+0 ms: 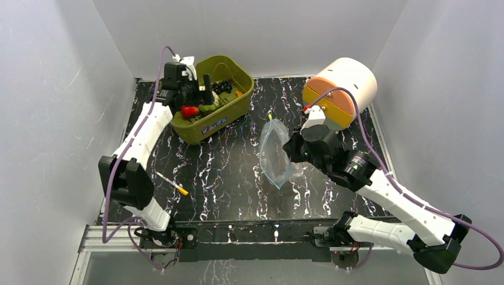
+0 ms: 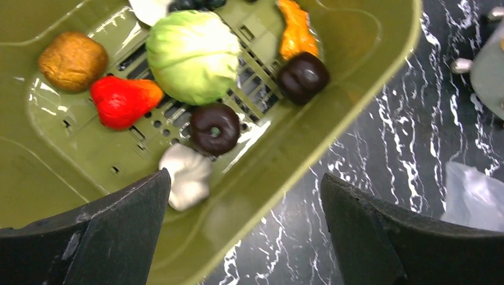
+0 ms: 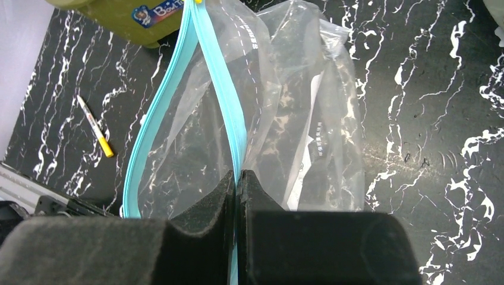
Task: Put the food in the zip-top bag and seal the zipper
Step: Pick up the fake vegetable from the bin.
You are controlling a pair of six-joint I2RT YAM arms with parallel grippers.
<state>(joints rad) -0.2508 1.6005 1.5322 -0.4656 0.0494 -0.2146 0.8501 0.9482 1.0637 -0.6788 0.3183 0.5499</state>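
2 arms reach over 1 black, white-veined table [image 1: 226,178]. Upper right of the top view: a cream-and-orange drum [image 1: 342,89] on its side.

Upper centre-left: olive-green bin [image 1: 229,116], with all the food in it. Left gripper [image 2: 245,181] hangs over the bin's near rim, claw wide, nothing between the fingers.

Centre right: zip-top bag [image 1: 273,154], clear and hanging from the right gripper, its top end near the bin. Zipper [image 3: 220,89] is parted, 2 teal lips bowed apart. Right gripper [image 3: 236,178] is pinched tight on the right-hand lip.

Left wrist view, inside the bin:
- pale-green cabbage [image 2: 193,56], top centre
- red fruit [image 2: 122,101], touching the cabbage's left side
- brown round piece [image 2: 72,60], upper left
- 2 dark round pieces [image 2: 214,128], 1 just below the cabbage, 1 to its right
- orange piece [image 2: 295,32], top right
- white piece [image 2: 187,176], beside the left finger

Lower left of the table: thin yellow-tipped stick [image 1: 172,183].
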